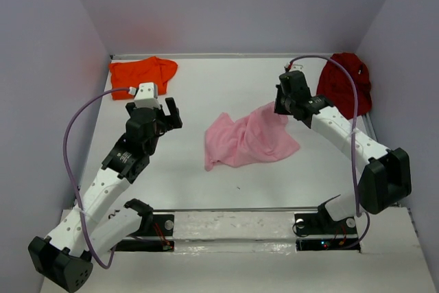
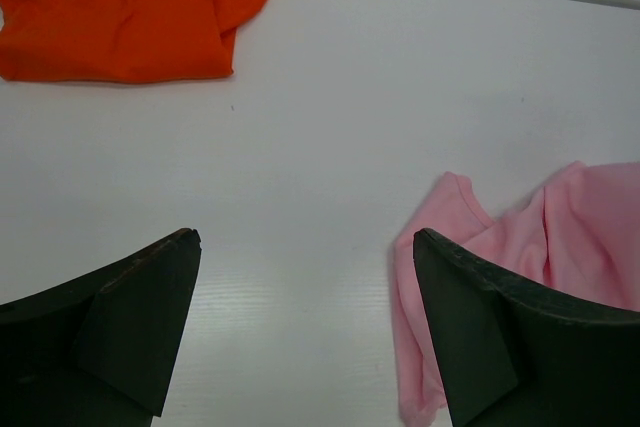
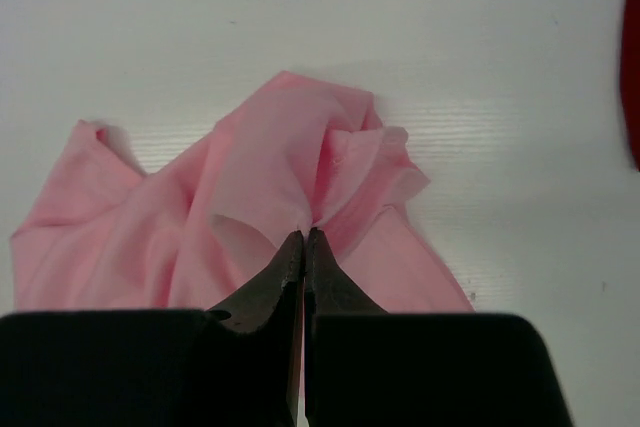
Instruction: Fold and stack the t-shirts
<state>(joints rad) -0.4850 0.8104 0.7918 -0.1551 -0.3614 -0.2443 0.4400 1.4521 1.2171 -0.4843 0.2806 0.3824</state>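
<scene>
Garment in hand is the pink t-shirt (image 1: 248,141), lying crumpled near the middle of the table (image 1: 219,87). It is not folded. Its long axis runs from the near left to the far right in the overhead view.

The right gripper (image 3: 304,237) has its jaws fully closed on a gathered bunch of cloth at the far right end of that shirt. The wrist view shows folds radiating from the pinch. That end is lifted off the surface.

The left gripper (image 1: 167,113) stands with jaws wide apart and holds nothing. It hovers over bare table to the left of the shirt. In its own wrist view the shirt's loose left end lies off to the right, partly behind the right-hand finger and not between the jaws.

Judgement: the free end is nearer the left arm. To take it, that arm would need to travel to its right and come down. With both ends held, the shirt could be spread flat.

The orange t-shirt (image 1: 143,73) lies at the far left corner and the dark red t-shirt (image 1: 345,81) at the far right corner. Both are well apart from the pink one, and no stack has been begun.

The surface is white, smooth and flat. Plain pale walls (image 1: 226,5) enclose three sides.
</scene>
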